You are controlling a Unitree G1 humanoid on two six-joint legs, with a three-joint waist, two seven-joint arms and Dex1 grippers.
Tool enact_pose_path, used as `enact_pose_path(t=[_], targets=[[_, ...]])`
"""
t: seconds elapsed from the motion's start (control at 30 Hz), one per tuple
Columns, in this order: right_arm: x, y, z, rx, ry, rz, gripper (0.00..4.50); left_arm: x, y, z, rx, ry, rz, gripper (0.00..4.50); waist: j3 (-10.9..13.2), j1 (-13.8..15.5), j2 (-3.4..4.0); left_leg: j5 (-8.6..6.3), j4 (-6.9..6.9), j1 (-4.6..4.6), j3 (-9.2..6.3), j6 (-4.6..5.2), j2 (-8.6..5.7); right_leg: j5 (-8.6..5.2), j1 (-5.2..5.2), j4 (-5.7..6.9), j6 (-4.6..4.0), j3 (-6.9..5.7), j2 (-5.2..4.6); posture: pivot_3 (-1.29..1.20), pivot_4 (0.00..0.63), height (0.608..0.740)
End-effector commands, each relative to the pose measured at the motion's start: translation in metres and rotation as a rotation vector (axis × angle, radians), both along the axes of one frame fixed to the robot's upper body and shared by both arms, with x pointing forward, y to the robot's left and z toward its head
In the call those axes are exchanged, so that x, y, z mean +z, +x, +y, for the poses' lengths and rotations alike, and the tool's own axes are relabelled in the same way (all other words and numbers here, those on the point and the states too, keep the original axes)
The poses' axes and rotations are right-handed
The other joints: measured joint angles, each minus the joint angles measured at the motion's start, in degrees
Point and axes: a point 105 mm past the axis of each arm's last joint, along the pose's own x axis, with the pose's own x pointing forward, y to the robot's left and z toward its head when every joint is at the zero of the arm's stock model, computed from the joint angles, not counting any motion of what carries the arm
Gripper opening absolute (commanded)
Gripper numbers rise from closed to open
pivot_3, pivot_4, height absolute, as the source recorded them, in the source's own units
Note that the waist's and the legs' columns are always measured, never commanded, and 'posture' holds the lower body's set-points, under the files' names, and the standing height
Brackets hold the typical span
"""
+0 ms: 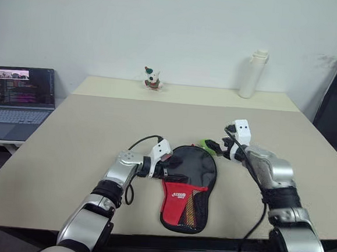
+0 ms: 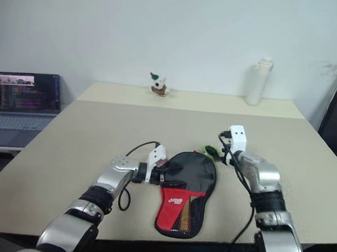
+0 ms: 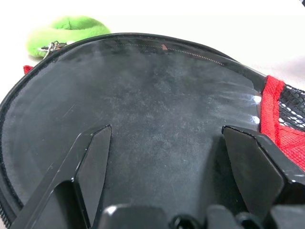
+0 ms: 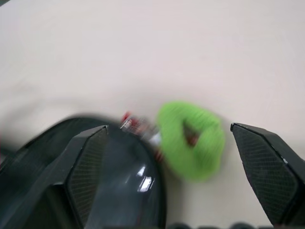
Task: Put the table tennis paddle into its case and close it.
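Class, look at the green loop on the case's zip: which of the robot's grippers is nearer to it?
Right. The right gripper hovers open just beside the green loop at the round end of the case. The left gripper, also open, is at the case's opposite edge.

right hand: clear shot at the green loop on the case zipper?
Probably yes. The right hand is open with the green loop framed between its fingers, bare table around it, and the left hand sits on the case's other side.
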Motion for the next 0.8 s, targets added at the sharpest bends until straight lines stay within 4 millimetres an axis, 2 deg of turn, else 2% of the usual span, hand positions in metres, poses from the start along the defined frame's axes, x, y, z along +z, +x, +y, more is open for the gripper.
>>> enact_pose_path(t=[0.03,0.17,0.37,0.47,0.7,0.8], targets=[[0.002,0.02,-0.01,-0.097,0.02,-0.027,4.5,-0.01,-0.004,0.0,-0.007,0.023,0.022,4.01,0.0,0.02,0.01,0.0,0.0,0.0,0.02,0.0,0.0,0.0,0.0,0.0,0.0,-0.01,0.0,0.0,0.15,0.74],[-0.02,0.026,-0.008,-0.118,-0.03,0.017,4.5,-0.01,-0.005,0.0,-0.011,0.026,0.02,4.01,0.0,-0.02,0.02,-0.01,-0.03,-0.01,0.1,0.01,0.03,0.0,0.0,0.0,-0.01,0.0,-0.04,0.0,0.15,0.74],[-0.039,0.026,-0.004,-0.104,-0.086,0.057,4.5,-0.011,-0.006,-0.001,-0.018,0.033,0.017,4.01,-0.02,-0.16,0.07,-0.01,-0.01,0.03,0.11,0.01,0.04,0.01,0.0,0.07,-0.01,0.04,-0.06,0.0,0.15,0.74],[-0.04,0.026,0.001,-0.084,-0.086,0.057,3.94,-0.012,-0.006,-0.001,-0.024,0.04,0.015,4.06,-0.03,-0.17,0.09,-0.01,-0.01,0.05,0.1,0.01,0.04,0.01,0.02,0.08,-0.01,0.03,-0.06,0.0,0.15,0.74],[-0.039,0.026,0.009,-0.058,-0.098,0.048,1.59,-0.021,-0.008,-0.006,-0.057,0.087,0.015,4.06,-0.11,-0.11,0.19,-0.01,-0.01,0.05,0.09,0.01,0.04,0.01,0.03,0.08,-0.01,0.03,-0.07,0.0,0.15,0.74],[-0.036,0.027,0.005,-0.069,-0.11,0.035,0.62,-0.022,-0.011,-0.011,-0.086,0.085,0.022,4.06,-0.17,-0.08,0.26,-0.01,0.0,0.06,0.1,0.01,0.04,0.01,0.05,0.07,0.0,0.02,-0.09,0.0,0.15,0.74]])
